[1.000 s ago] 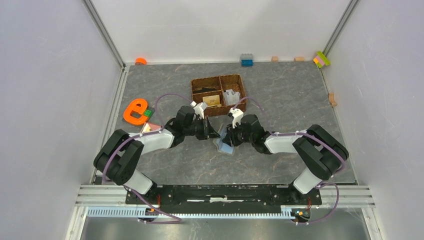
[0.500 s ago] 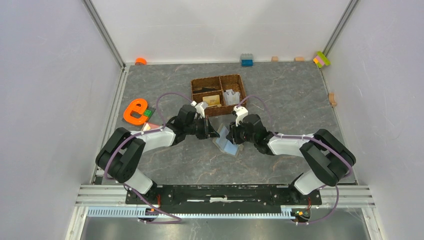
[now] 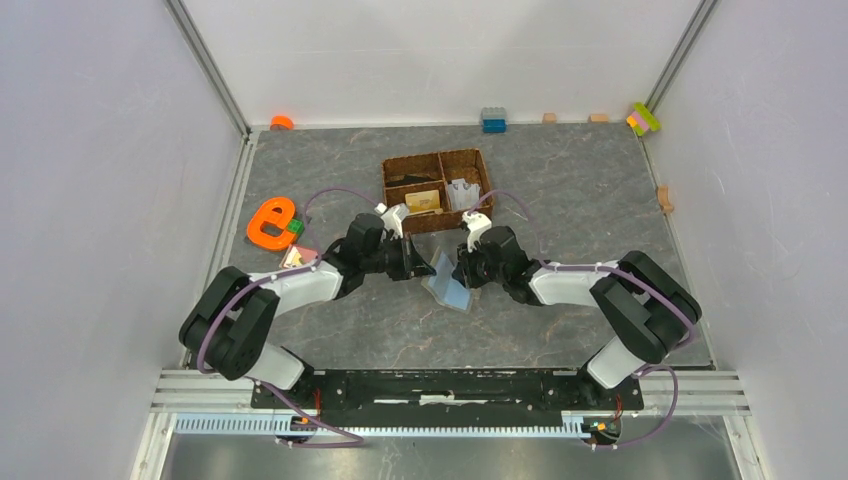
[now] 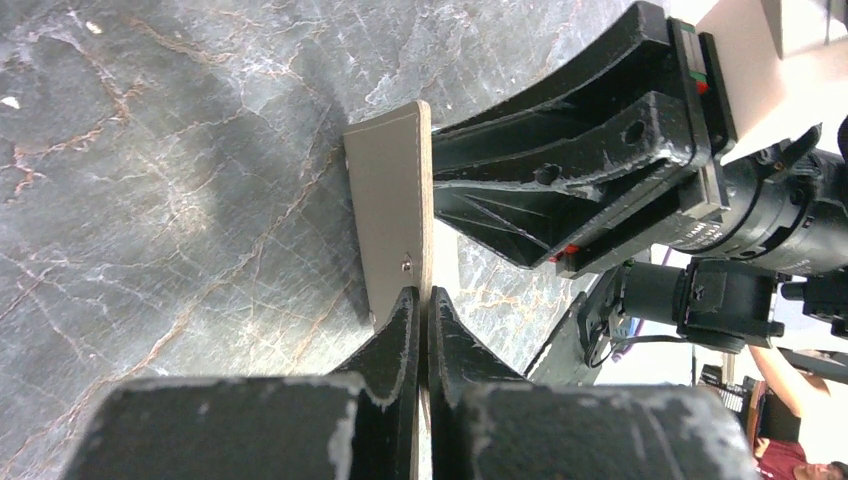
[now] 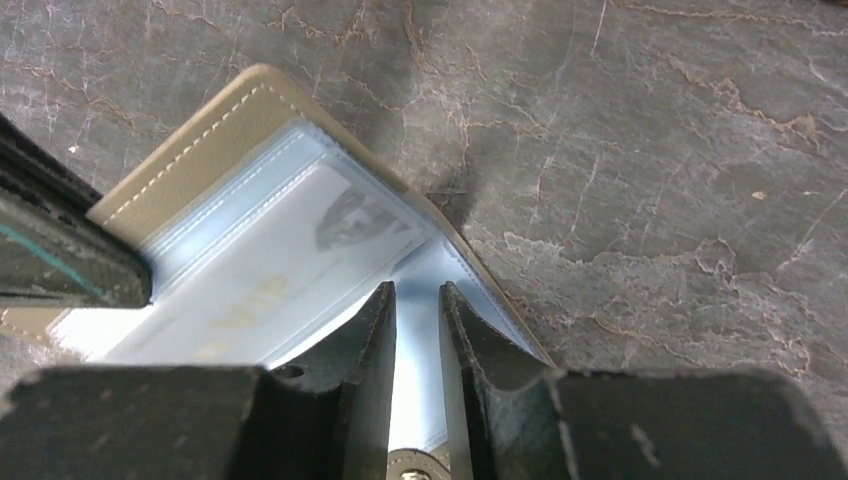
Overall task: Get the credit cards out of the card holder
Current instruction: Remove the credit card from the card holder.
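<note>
The card holder (image 3: pixel 447 284) lies open at the table's middle, grey-olive outside, light-blue inside. My left gripper (image 3: pixel 421 263) is shut on the edge of its raised olive flap (image 4: pixel 392 190), held upright. My right gripper (image 3: pixel 459 272) is over the other half. Its jaws stand a narrow gap apart, and the holder's small tab (image 5: pixel 415 466) sits between them. In the right wrist view a pale card (image 5: pixel 290 262) with faint gold letters sits in a clear sleeve of the holder (image 5: pixel 190 135). No orange-tan card shows in the holder.
A brown woven divided basket (image 3: pixel 386 186) with small items stands just behind the grippers. An orange e-shaped toy (image 3: pixel 270 222) lies to the left. Small blocks (image 3: pixel 493 120) line the back wall and the right edge (image 3: pixel 664 197).
The holder has opened out. My left gripper has kept hold of its flap in about the same place. My right gripper has stayed on the other half.
</note>
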Robot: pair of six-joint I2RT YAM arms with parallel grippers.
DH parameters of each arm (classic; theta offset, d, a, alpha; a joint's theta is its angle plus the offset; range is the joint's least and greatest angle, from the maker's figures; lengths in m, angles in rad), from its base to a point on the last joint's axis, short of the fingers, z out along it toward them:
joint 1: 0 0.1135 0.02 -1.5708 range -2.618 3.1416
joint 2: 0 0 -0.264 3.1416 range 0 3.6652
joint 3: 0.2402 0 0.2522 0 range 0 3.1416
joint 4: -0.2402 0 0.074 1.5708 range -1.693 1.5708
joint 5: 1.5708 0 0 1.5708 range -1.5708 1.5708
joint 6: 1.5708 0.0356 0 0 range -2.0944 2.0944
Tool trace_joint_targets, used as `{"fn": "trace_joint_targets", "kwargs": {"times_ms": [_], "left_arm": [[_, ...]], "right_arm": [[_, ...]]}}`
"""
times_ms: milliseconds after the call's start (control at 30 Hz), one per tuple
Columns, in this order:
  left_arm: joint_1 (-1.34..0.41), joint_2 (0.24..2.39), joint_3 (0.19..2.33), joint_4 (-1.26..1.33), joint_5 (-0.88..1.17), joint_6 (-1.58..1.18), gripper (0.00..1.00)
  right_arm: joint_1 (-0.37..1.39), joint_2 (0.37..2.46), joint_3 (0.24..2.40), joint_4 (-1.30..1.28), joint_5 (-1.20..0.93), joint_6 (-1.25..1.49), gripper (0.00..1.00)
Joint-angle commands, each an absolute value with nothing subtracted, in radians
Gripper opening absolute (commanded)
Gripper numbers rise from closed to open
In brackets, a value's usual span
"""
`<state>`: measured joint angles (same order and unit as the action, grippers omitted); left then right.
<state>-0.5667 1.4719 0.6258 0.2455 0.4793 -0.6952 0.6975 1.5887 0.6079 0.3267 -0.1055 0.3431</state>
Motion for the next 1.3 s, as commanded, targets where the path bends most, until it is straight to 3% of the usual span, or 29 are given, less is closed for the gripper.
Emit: {"fn": "trace_joint_targets", "kwargs": {"times_ms": [0, 233, 533, 933, 1267], "left_arm": [[-0.561, 1.480, 0.624, 0.380, 0.577, -0.729, 0.02], [-0.568, 1.542, 0.622, 0.453, 0.618, -0.762, 0.02], [-0.573, 1.617, 0.673, 0.355, 0.591, -0.739, 0.02], [-0.574, 1.535, 0.680, 0.223, 0.452, -0.678, 0.02], [-0.571, 1.473, 0.663, 0.210, 0.407, -0.672, 0.02]], "right_arm": [[0.692, 1.629, 0.641, 0.312, -0.127, 0.339, 0.27], [0.693, 1.648, 0.648, 0.324, -0.158, 0.341, 0.26], [0.692, 1.643, 0.646, 0.326, -0.170, 0.347, 0.26], [0.678, 1.562, 0.608, 0.337, -0.183, 0.375, 0.31], [0.671, 1.497, 0.505, 0.528, -0.324, 0.476, 0.58]]}}
